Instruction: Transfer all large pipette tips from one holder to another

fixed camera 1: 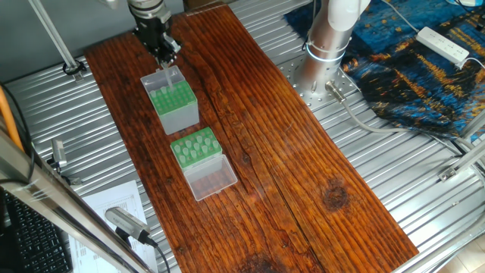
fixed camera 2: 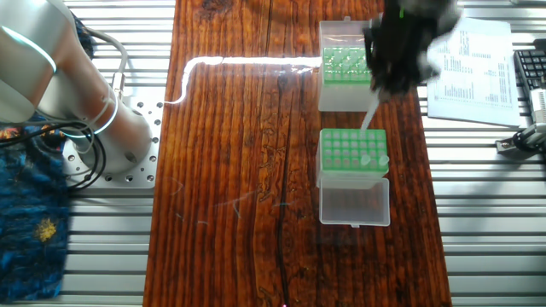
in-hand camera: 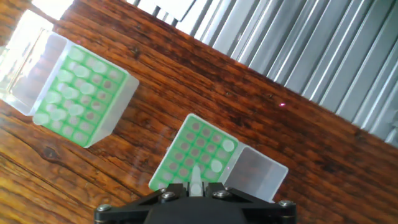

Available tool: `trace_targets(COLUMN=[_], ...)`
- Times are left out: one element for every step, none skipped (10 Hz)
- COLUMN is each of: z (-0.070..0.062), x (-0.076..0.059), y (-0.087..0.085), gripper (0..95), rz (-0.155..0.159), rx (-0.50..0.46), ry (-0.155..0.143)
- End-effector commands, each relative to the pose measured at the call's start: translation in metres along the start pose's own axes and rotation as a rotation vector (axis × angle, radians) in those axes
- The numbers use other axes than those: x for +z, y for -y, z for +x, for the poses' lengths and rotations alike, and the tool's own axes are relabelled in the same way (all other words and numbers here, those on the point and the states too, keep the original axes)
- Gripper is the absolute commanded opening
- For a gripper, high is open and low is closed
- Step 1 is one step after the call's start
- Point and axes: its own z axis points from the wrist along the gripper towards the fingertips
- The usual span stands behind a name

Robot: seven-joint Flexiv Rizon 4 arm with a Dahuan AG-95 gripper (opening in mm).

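The end effector, pinching one large pipette tip by its top, could let it swing and miss a free hole in the mostly empty low green rack at 12 o'clock.

Bright, even light fills all views. A white glare streak crosses the desk in the other fixed view, where the gripper is motion-blurred.

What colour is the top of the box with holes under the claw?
Green top plate, clearest in the hand view.
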Motion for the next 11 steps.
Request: trace_targets(z=[-0.001,-0.003,-0.006,-0.010,-0.013,-0.019,-0.023,-0.025,-0.026,-0.026,-0.027], x=[-0.009,-0.011,-0.012,-0.012,-0.012,-0.010,-0.009,-0.006,-0.003,0.002,0.005], y=[-0.014,-0.020,-0.025,-0.032,-0.037,-0.044,-0.049,-0.055,-0.059,-0.062,-0.066], gripper=[0.0,0.0,0.0,0.0,0.0,0.0,0.0,0.0,0.0,0.0,0.0], rz=[-0.040,-0.076,-0.096,-0.099,-0.099,-0.104,-0.105,-0.107,-0.107,-0.116,-0.126], rx=[0.019,0.028,0.036,0.068,0.079,0.095,0.106,0.123,0.126,0.138,0.153], ry=[0.033,0.051,0.062,0.065,0.064,0.067,0.067,0.068,0.072,0.079,0.089])
